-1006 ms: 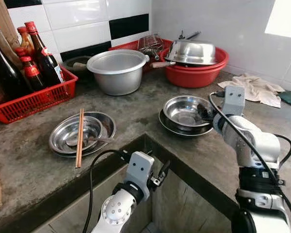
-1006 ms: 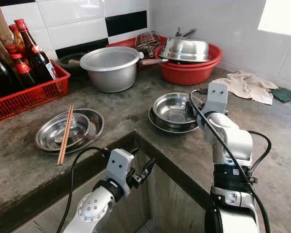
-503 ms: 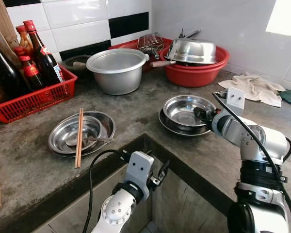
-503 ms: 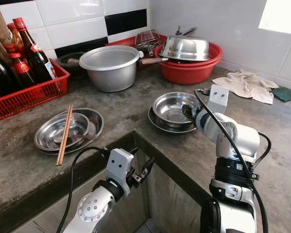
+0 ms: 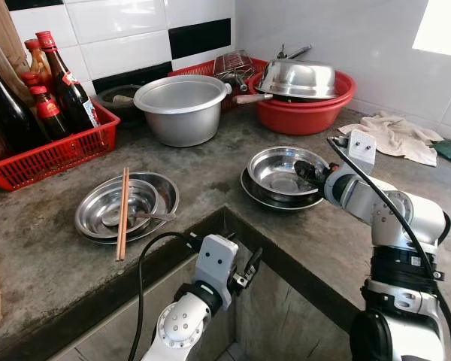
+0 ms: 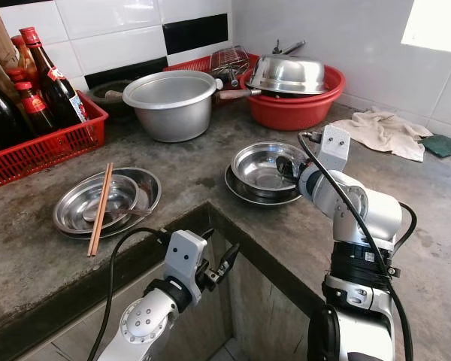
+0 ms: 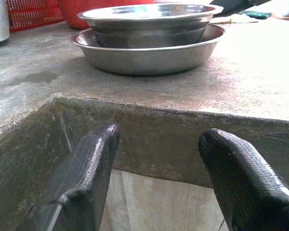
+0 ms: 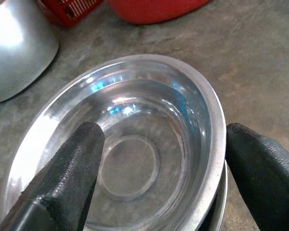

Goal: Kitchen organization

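A steel bowl sits nested in a wider steel dish on the grey counter, right of the corner notch. My right gripper is open at the bowl's right rim; in the right wrist view one finger hangs over the bowl's inside and the other finger is outside the rim. Further left, a second pair of nested steel dishes holds wooden chopsticks and a spoon. My left gripper hangs open below the counter edge, in the notch.
A large aluminium pot stands at the back. A red basin carries an upturned steel bowl. A red basket with dark bottles is at the left, a crumpled cloth at the right.
My right gripper has stayed at the bowl's right rim. The bowl and dish have slid slightly left. The left arm has not moved.
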`<state>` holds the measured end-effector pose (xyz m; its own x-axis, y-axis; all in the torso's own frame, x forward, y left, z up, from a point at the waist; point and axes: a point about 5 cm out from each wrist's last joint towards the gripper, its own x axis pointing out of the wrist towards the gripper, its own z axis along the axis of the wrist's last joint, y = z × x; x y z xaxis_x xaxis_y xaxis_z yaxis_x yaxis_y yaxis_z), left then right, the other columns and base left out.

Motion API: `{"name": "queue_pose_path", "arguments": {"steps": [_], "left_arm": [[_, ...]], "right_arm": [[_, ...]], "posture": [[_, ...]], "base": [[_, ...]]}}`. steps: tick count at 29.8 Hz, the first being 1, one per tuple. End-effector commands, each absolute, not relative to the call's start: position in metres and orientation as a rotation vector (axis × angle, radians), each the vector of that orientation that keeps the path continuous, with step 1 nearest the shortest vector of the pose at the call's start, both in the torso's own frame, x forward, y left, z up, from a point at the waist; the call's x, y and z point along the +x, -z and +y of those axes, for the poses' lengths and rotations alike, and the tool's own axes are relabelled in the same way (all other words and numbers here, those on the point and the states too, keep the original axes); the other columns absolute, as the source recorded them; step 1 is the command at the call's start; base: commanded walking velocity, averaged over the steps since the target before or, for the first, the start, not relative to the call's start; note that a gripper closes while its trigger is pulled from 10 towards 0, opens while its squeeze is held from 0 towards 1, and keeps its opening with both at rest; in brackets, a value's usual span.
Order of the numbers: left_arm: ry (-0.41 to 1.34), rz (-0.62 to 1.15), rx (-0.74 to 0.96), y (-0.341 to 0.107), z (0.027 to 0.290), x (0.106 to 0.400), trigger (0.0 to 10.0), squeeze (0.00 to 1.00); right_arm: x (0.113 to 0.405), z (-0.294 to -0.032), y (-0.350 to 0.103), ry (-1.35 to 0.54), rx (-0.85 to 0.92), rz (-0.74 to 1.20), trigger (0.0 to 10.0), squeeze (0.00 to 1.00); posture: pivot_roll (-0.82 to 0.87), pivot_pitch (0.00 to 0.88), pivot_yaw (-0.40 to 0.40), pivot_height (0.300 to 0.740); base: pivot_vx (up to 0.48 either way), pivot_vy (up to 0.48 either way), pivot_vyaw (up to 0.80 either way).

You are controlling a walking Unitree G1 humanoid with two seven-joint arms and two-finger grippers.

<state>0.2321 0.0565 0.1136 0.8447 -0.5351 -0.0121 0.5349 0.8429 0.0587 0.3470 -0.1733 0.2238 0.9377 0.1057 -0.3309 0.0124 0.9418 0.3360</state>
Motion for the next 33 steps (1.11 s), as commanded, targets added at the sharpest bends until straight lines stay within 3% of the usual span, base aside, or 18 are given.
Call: {"name": "queue_pose_path", "arguments": {"steps": [1, 21, 33], "left_arm": [[0.560, -0.007, 0.073, -0.113, 0.058, 0.233, 10.0, 0.00], [0.549, -0.004, 0.077, -0.113, 0.058, 0.234, 10.0, 0.00], [0.542, -0.007, 0.076, -0.113, 0.058, 0.234, 10.0, 0.00]], "right_arm": [[0.347, -0.169, -0.233, -0.074, 0.342, 0.320, 10.0, 0.00], [0.344, -0.155, -0.220, -0.143, 0.388, 0.455, 10.0, 0.00], [0.353, -0.160, -0.220, -0.096, 0.533, 0.545, 10.0, 0.00]], "posture": [[0.11, 0.000, -0.018, 0.740], [0.11, 0.000, -0.020, 0.740], [0.11, 0.000, -0.024, 0.740]], "base": [[0.000, 0.000, 0.00], [0.000, 0.000, 0.00], [0.000, 0.000, 0.00]]}}
